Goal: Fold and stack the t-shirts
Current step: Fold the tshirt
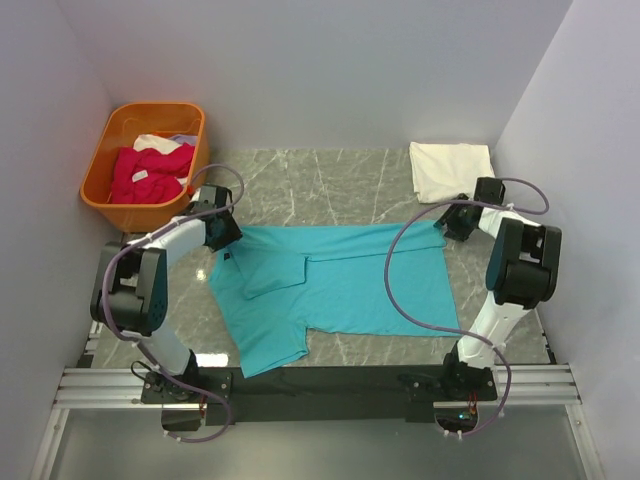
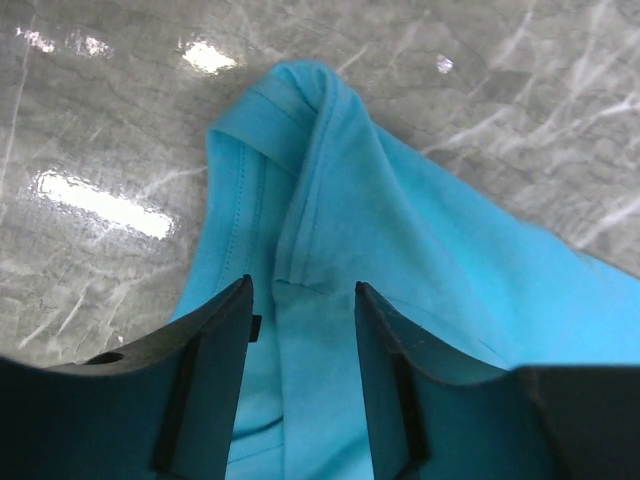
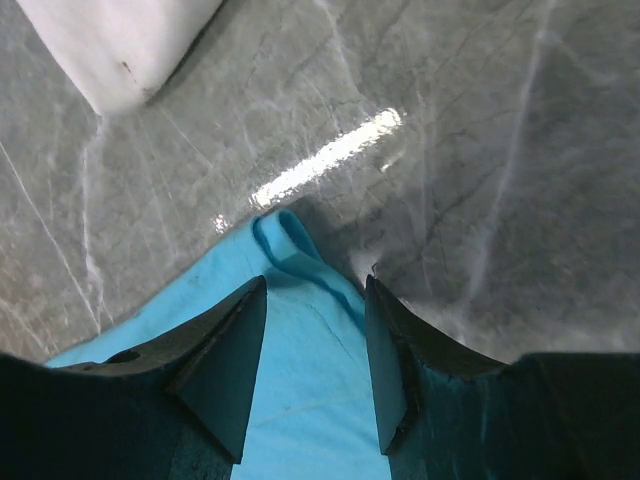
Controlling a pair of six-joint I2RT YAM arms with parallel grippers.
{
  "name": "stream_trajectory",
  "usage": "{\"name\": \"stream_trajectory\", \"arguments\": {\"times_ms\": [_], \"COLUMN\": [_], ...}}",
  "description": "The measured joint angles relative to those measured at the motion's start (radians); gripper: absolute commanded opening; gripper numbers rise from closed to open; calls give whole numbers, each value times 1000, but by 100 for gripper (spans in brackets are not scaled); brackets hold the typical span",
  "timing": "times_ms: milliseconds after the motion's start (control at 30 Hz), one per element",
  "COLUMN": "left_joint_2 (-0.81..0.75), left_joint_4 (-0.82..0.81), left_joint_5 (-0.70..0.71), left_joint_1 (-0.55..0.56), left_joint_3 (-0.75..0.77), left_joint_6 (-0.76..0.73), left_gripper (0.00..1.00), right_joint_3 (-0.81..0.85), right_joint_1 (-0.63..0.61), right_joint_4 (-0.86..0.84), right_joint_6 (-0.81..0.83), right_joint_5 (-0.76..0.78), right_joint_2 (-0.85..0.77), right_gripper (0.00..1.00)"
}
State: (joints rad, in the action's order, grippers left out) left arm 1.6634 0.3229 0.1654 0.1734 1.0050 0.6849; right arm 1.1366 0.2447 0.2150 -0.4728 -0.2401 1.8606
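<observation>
Teal t-shirt (image 1: 340,285) lies mid-worktop, long axis L-R. Left gripper (image 1: 225,245) & right gripper (image 1: 450,222) straddle its far corners, one apiece, jaws parted, cloth between, unpinched. White t-shirt (image 1: 450,170): far-right corner.

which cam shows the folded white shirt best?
Top external: most of the folded white t-shirt is in view at the far right, near-right corner partly hidden behind the right gripper. Right wrist catches only one corner of it, at the frame's top left. Left wrist shows none of it, only the teal t-shirt.
</observation>
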Motion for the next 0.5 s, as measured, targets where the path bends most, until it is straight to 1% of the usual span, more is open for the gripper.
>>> {"name": "stream_trajectory", "arguments": {"times_ms": [133, 200, 233, 300, 367, 400, 467, 500], "left_joint_2": [19, 37, 49, 71, 77, 83, 95, 100], "left_joint_4": [-6, -5, -5, -4, -2, -2, 3, 4], "left_joint_5": [18, 25, 29, 42, 50, 53, 63, 66], "left_joint_1": [0, 0, 0, 0, 0, 0, 0, 0], "left_joint_3": [0, 1, 2, 4, 13, 18, 29, 34], "left_joint_6": [0, 0, 1, -1, -1, -2, -3, -3], "left_gripper": [39, 32, 30, 23, 17, 13, 6, 4], "right_joint_3": [23, 42, 55, 72, 89, 99, 117, 123], "right_joint_1": [0, 0, 0, 0, 0, 0, 0, 0], "right_joint_4": [-13, -14, -14, -13, -9, -2, 15, 21], "right_joint_6": [3, 2, 2, 3, 2, 3, 3, 0], "right_joint_5": [-42, -55, -62, -69, -77, -77, -71, -71], "right_joint_2": [38, 57, 68, 84, 101, 109, 125, 129], "right_gripper": [51, 50, 47, 39, 31, 19, 10, 3]}}
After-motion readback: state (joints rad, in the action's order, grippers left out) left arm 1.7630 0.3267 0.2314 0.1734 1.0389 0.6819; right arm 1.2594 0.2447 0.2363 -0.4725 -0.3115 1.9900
